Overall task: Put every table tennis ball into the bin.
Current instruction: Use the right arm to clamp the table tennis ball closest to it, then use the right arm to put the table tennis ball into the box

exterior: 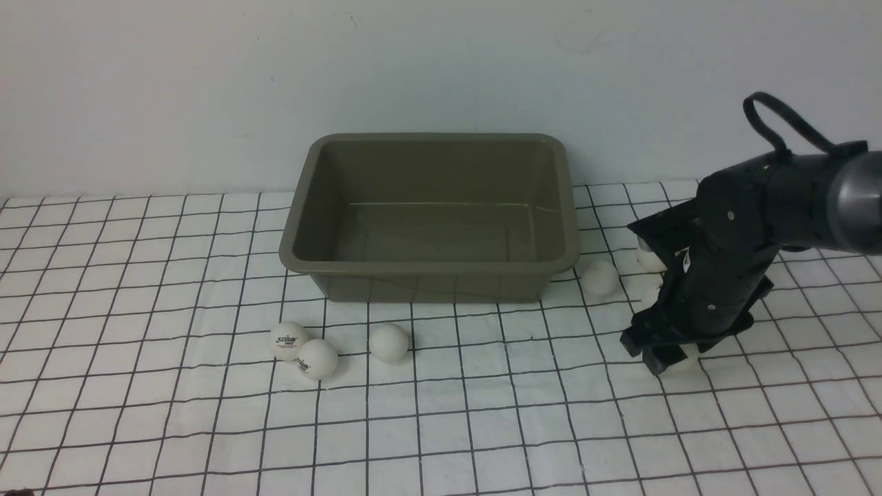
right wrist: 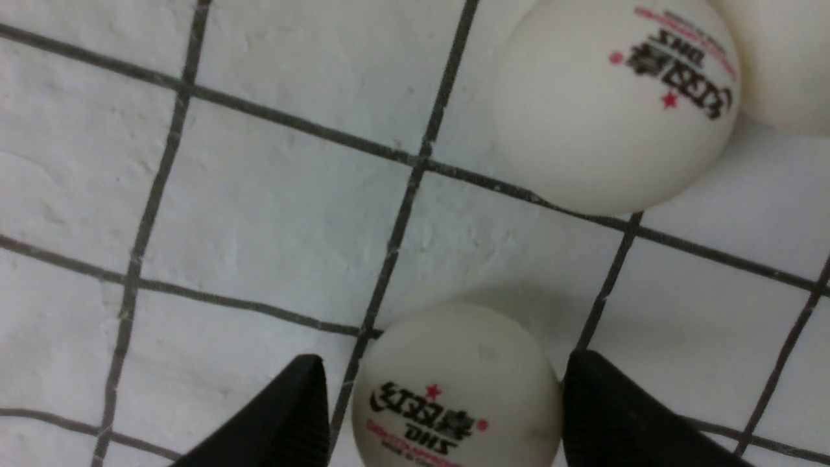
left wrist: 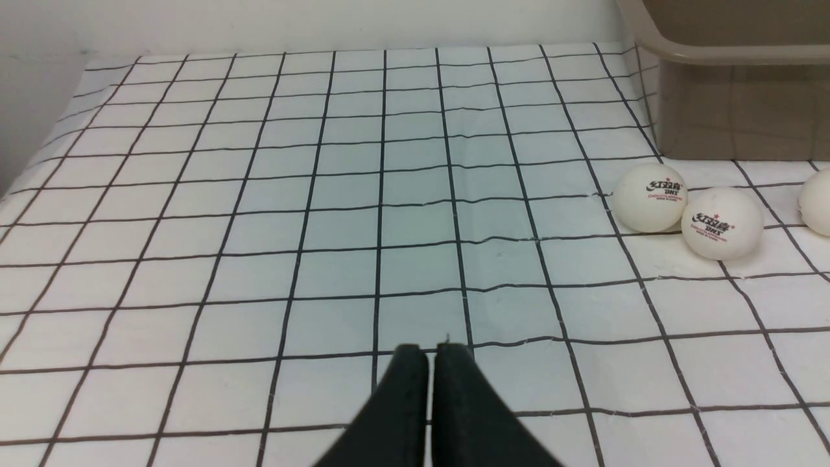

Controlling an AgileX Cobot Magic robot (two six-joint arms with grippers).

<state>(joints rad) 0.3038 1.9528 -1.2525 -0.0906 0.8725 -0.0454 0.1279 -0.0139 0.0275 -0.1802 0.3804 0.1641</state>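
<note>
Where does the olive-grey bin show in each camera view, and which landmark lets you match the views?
Front view: the bin stands mid-picture, near the back wall.
Left wrist view: one corner of the bin shows at the picture's edge, beyond the two logo balls.
Right wrist view: not in it.
Shared landmark: those balls, by the bin's left front corner; the grid cloth runs through all three.

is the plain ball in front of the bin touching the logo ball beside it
Apart. The front view shows bare checked cloth between the plain ball and the nearest logo ball.
</note>
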